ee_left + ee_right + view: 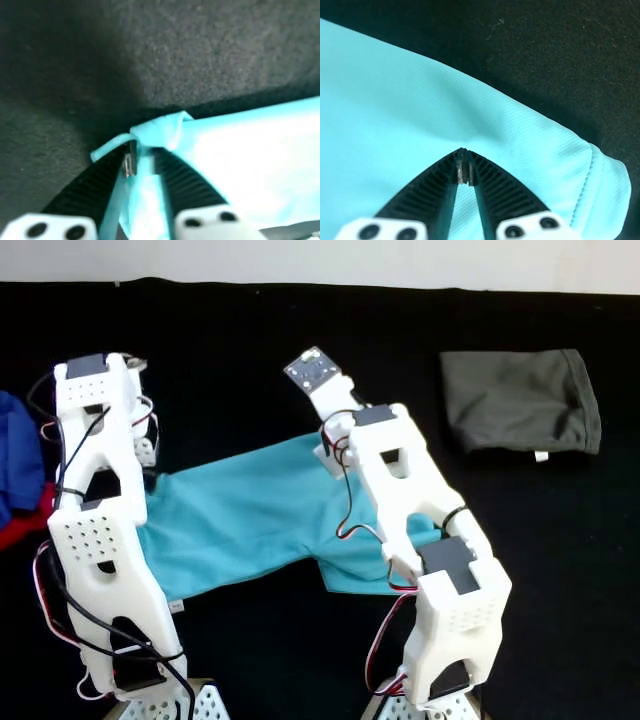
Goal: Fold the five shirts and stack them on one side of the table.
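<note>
The black table (300,340) carries the teal shirt (240,520), spread between my arms, and a folded grey shirt (520,400) well apart at the far right. My left gripper (142,150) is closing on the teal shirt's bunched edge. My right gripper (464,167) is shut empty just above its fabric.

Garments, four counted: one teal shirt (250,520), lying folded in half; one grey shirt (520,400), folded; one blue garment (15,450) and one red garment (25,525), both cut off at the edge of the high view, so whether each is a single shirt cannot be told. Robot arms, two: one left arm (100,540) and one right arm (420,510). Claws, two, one per arm: left claw (141,155) and right claw (465,167). Tabletop (300,330), one, covered in black.
</note>
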Available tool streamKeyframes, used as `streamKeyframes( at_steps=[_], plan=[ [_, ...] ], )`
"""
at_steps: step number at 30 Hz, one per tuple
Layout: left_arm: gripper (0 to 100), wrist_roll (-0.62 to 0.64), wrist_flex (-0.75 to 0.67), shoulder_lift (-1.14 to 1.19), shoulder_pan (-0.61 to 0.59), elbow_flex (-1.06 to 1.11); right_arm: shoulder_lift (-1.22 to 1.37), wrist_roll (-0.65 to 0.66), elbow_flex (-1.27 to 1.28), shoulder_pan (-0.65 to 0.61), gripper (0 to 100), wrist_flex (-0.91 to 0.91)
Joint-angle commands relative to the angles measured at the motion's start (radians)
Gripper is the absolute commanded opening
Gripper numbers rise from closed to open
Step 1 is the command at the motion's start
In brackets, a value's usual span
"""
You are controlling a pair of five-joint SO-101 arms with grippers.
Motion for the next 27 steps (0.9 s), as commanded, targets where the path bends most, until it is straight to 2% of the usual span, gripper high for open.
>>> streamKeyframes(
  at_steps=[1,9,27],
  plan=[
    [1,0.009,0.037,-0.008,-0.013,-0.079,-0.007,-0.003,-0.048,-0.008,0.5,0.01],
    [1,0.005,0.078,-0.002,-0.091,-0.185,-0.007,-0.003,-0.048,-0.008,0.5,0.01],
    [2,0.003,0.08,-0.008,-0.214,-0.116,-0.01,0.0,-0.05,-0.007,0.5,0.008]
  ],
)
